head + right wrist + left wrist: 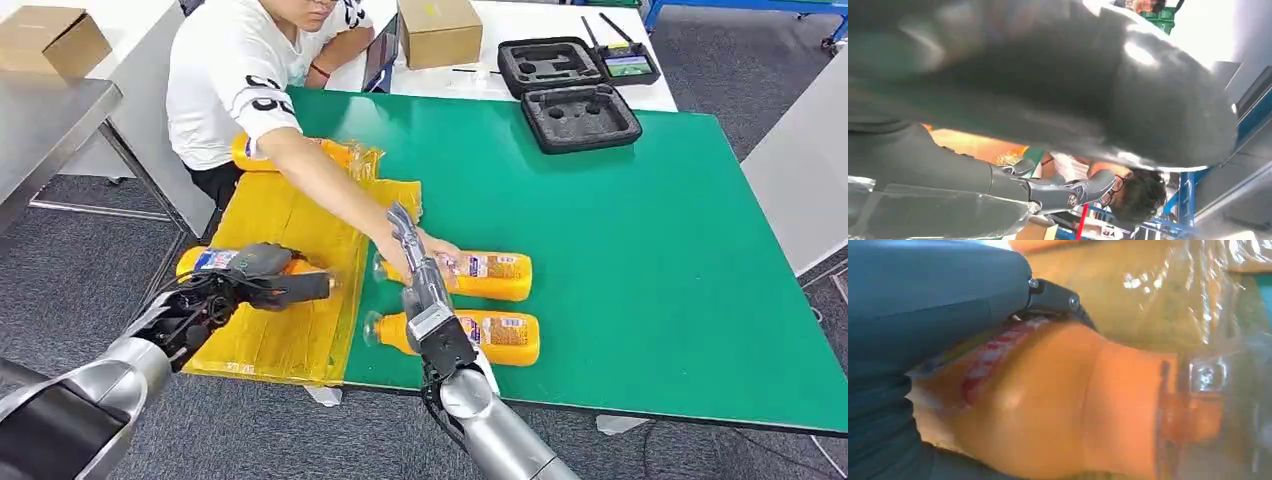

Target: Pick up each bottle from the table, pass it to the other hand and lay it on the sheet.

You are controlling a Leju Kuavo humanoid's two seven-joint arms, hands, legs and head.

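Note:
My left hand [262, 278] grips an orange bottle [200, 262] lying on its side low over the near left part of the yellow sheet [290, 215]. The left wrist view shows that bottle [1048, 405] close up under the grey hand [923, 300], its clear cap toward the sheet. My right hand [418, 275] hangs over the green table [640, 250] with fingers stretched out and nothing in it. Beside it lie two orange bottles, one farther [495, 275] and one nearer [500, 338]. A person's hand [435, 245] rests on the farther one. A third bottle [335, 152] lies at the sheet's far end.
The person sits at the table's far left corner, an arm reaching across the sheet. A black foam case [570, 95], a handheld device [625, 62] and a cardboard box [440, 30] stand at the back. A grey table [40, 120] is to the left.

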